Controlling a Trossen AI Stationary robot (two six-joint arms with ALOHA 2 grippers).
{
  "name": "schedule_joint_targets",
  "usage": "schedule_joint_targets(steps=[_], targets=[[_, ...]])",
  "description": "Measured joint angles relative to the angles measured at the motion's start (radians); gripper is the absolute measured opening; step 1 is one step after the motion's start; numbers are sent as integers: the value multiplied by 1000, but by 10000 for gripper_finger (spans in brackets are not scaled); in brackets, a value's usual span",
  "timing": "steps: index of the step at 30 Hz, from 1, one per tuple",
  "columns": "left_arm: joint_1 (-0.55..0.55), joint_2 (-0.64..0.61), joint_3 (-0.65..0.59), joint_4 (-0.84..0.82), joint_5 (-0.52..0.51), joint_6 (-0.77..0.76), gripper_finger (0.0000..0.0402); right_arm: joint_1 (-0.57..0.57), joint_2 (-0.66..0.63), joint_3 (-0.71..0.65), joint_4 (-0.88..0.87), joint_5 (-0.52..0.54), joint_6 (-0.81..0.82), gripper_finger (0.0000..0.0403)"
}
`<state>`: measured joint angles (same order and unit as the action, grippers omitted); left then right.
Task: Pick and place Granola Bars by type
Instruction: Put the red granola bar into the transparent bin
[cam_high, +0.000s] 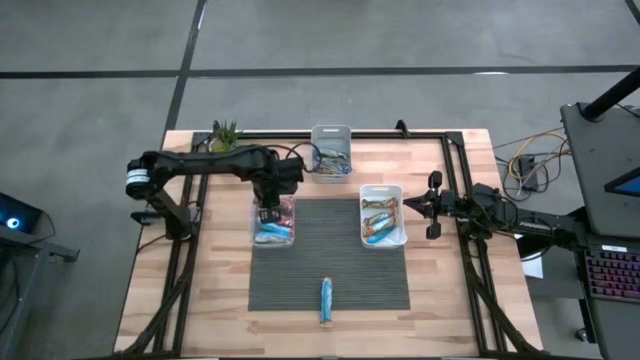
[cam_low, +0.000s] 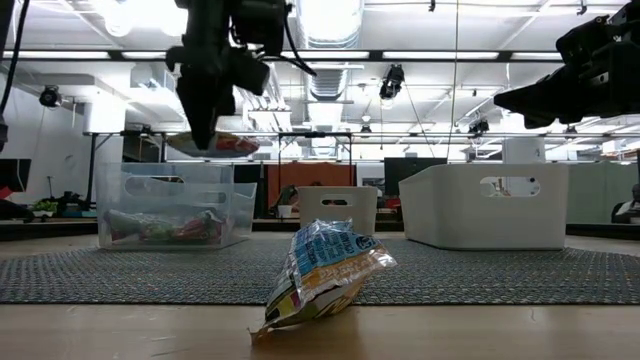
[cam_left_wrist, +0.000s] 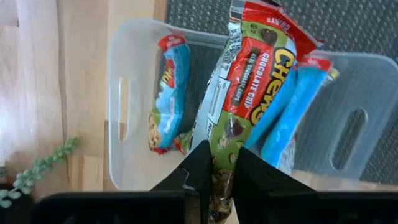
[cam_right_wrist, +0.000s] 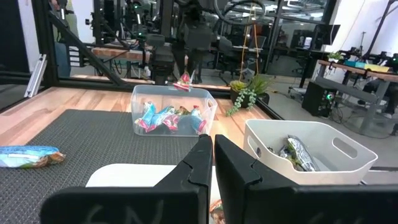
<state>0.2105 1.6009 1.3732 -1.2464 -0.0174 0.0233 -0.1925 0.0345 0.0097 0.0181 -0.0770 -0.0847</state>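
High view first: my left gripper (cam_high: 270, 212) hangs right over the clear bin (cam_high: 255, 228) on the left side of the dark mat (cam_high: 330, 290), and it is much nearer to that bin than the right gripper (cam_high: 407, 204), which waits beside the white bin (cam_high: 383, 244) with its fingers pressed together and nothing in them. One blue bar (cam_high: 326, 299) lies alone near the front of the mat, well apart from both claws, its long way pointing front to back. Low view: the left claw is pinched on a red and green bar (cam_low: 215, 145) above the clear bin, not inside it yet. Left wrist view: the bar lies about level across my fingertips, straight over the bin, where other bars lie. I think I only need to go down and let go.
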Motion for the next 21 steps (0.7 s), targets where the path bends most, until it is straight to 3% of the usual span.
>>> schedule_joint_targets(steps=[12, 21], targets=[[44, 1, -146, 136, 69, -84, 31, 0, 0, 0, 0, 0, 2, 9], [50, 0, -169, 163, 75, -88, 31, 0, 0, 0, 0, 0, -2, 9]])
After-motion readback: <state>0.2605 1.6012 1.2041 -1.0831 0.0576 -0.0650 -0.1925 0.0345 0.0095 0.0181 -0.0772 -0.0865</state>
